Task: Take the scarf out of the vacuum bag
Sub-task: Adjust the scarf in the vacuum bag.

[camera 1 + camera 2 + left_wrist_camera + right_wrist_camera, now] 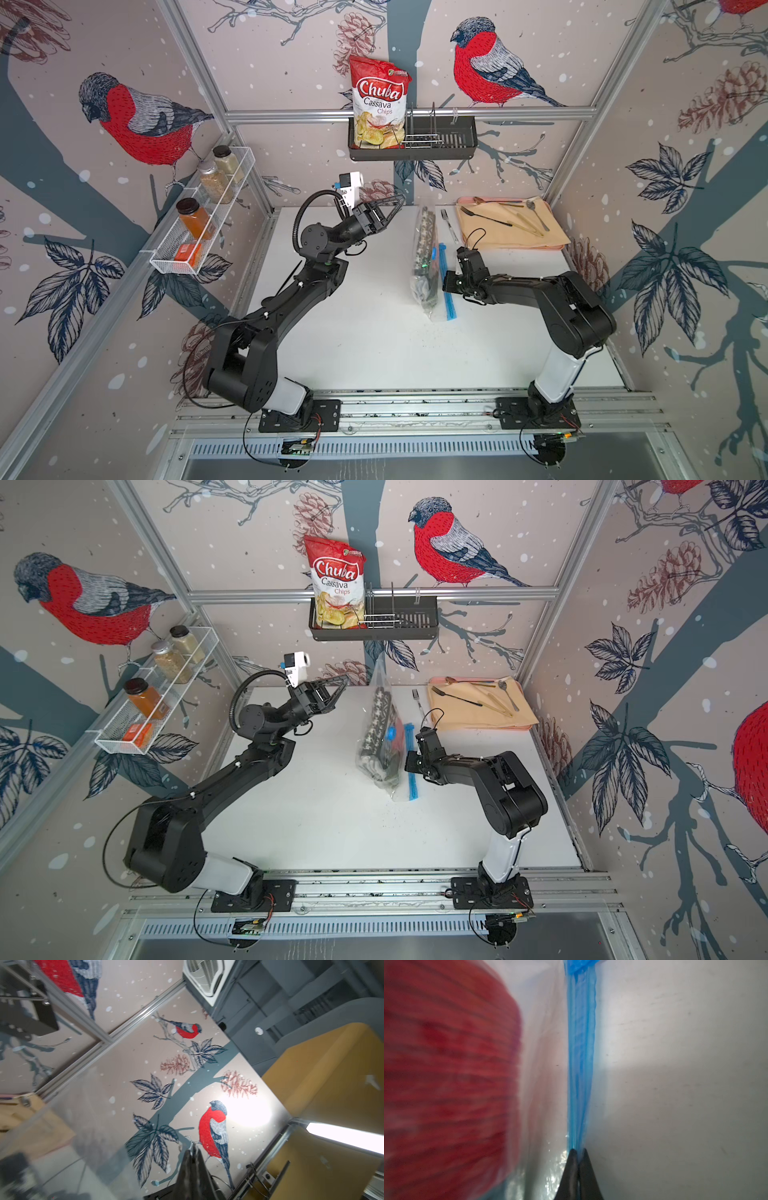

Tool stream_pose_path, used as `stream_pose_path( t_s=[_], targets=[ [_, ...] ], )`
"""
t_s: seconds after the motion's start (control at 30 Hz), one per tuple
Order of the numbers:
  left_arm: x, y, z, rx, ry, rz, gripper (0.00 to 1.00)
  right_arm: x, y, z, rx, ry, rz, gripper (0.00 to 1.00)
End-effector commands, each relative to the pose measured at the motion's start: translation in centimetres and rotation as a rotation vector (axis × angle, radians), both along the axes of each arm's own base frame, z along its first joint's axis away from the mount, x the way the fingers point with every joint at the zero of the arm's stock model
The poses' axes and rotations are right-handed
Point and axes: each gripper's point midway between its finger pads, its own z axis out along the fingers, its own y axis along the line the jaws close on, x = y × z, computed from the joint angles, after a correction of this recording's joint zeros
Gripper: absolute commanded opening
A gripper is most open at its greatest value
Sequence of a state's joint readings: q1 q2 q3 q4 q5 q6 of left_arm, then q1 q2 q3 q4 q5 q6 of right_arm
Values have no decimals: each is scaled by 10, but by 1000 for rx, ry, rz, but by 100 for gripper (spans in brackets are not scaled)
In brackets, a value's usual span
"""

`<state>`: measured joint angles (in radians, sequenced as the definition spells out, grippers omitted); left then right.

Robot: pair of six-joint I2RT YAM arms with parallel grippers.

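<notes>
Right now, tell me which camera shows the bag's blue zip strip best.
Right wrist: the zip strip runs large through the frame, pinched in the shut right claw. Both top views show it as a thin blue line edging the vacuum bag. Left wrist misses it.

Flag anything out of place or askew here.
The vacuum bag stands on edge, not flat, its zip strip pinched by the shut jaws of the right gripper. A fork lies on the table, off the tan cloth.
</notes>
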<state>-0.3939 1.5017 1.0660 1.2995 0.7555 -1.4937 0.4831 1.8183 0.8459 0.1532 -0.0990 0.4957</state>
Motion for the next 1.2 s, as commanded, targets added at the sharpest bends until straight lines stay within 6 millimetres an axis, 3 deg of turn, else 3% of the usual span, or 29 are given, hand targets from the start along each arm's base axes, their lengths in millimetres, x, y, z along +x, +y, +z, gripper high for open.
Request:
stream_pose_path(
  t_s=[0.0,0.2,0.3,0.4,0.47,0.5,0.57,0.7,0.73,0.87,1.03,1.17],
  targets=[
    [-35,17,29,-148,-112,-130,0,-51,-34,-43,-158,233,-4,0],
    [-9,3,3,63,-49,19,0,-51,-34,-39,-129,228,0,0],
    [17,8,-17,308,3,253,0,-52,-33,-39,-122,231,5,0],
    [42,43,-40,616,76,580,0,-51,-33,-37,-110,235,11,0],
    [54,81,-59,801,168,777,0,-51,-31,-35,-98,237,19,0],
    [57,95,-68,867,189,827,5,-51,-31,-33,-91,236,23,0],
    [63,129,-101,989,281,914,26,-53,-29,-29,-68,248,36,0],
    [70,182,-172,970,465,841,41,-56,-34,-13,-30,255,39,0],
    [71,189,-191,962,503,809,48,-56,-39,-12,-39,260,25,0],
    [74,200,-258,1005,636,681,50,-56,-54,-15,-71,283,-14,0],
    [82,200,-303,1070,726,553,51,-53,-57,-10,-64,271,-14,0],
    [83,206,-320,1113,767,562,59,-51,-61,-3,-39,257,-19,0]
  ],
)
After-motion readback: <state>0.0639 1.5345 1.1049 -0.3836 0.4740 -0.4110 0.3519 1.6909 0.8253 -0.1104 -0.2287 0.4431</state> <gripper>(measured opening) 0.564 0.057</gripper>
